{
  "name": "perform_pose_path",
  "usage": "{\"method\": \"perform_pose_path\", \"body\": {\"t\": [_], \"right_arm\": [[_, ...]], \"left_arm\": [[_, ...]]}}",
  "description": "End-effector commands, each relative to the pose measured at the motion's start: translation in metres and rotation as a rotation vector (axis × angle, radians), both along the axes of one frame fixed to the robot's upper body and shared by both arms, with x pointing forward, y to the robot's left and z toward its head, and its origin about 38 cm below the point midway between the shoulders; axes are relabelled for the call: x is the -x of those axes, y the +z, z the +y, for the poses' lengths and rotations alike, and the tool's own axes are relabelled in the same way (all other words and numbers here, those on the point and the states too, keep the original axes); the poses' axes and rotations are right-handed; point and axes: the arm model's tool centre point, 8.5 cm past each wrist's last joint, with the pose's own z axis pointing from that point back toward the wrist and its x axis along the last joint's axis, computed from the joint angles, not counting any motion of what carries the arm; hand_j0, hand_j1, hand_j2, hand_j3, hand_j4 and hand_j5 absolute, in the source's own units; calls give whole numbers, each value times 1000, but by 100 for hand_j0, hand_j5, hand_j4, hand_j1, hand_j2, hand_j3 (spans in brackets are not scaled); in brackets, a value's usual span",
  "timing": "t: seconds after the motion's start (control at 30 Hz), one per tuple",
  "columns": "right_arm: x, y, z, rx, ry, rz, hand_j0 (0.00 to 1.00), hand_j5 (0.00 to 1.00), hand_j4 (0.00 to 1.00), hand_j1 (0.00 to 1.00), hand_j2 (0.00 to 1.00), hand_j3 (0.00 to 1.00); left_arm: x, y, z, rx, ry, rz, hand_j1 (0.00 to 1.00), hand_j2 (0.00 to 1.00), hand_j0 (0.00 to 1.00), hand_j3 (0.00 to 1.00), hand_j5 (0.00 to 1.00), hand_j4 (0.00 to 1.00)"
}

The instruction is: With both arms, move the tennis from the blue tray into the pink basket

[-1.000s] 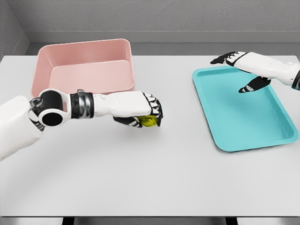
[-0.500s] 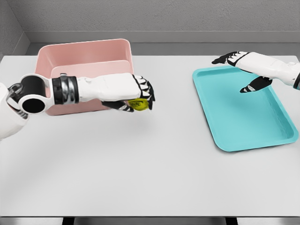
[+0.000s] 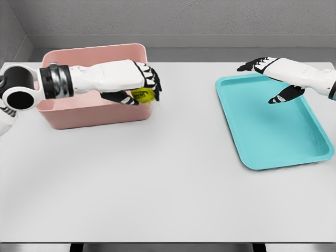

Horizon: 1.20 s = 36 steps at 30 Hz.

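A yellow-green tennis ball (image 3: 142, 95) is held in my left hand (image 3: 137, 88), whose fingers are curled around it. The hand hovers over the right front corner of the pink basket (image 3: 89, 113), at the table's back left, and its forearm crosses above the basket's inside. At the right lies the blue tray (image 3: 273, 123), with nothing on it. Above the tray's far edge hangs my right hand (image 3: 268, 79), its fingers spread and holding nothing.
A white table (image 3: 168, 189) carries the basket and the tray. A grey wall runs along its far edge.
My left arm has lifted the tennis ball up and back to the left, from above the bare table to over the basket's right front corner. The right hand has stayed in place.
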Motion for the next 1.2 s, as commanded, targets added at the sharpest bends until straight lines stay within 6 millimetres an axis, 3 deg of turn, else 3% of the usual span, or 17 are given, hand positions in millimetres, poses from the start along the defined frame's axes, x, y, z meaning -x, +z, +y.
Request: {"method": "perform_pose_path", "body": {"t": [0.0, 0.2, 0.6, 1.03, 1.1, 1.17], "right_arm": [[0, 1, 0, -7, -3, 0, 100, 100, 100, 100, 100, 100], [0, 1, 0, -7, -3, 0, 100, 100, 100, 100, 100, 100], [0, 2, 2, -8, 3, -3, 100, 100, 100, 100, 100, 100], [0, 2, 1, -8, 1, -2, 100, 100, 100, 100, 100, 100], [0, 2, 1, -8, 1, -2, 100, 100, 100, 100, 100, 100], [-1, 2, 2, -10, 2, -4, 100, 100, 100, 100, 100, 100]], "left_arm": [[-7, -1, 9, 3, 25, 9, 57, 57, 57, 57, 57, 57], [-25, 1, 27, -10, 71, 4, 57, 57, 57, 57, 57, 57], [-60, -14, 64, -9, 209, 53, 57, 57, 57, 57, 57, 57], [-77, -18, 83, 34, 308, 69, 58, 58, 58, 58, 58, 58], [-78, -18, 84, 34, 322, 71, 100, 100, 100, 100, 100, 100], [-78, -16, 85, 48, 327, 61, 100, 100, 100, 100, 100, 100]]}}
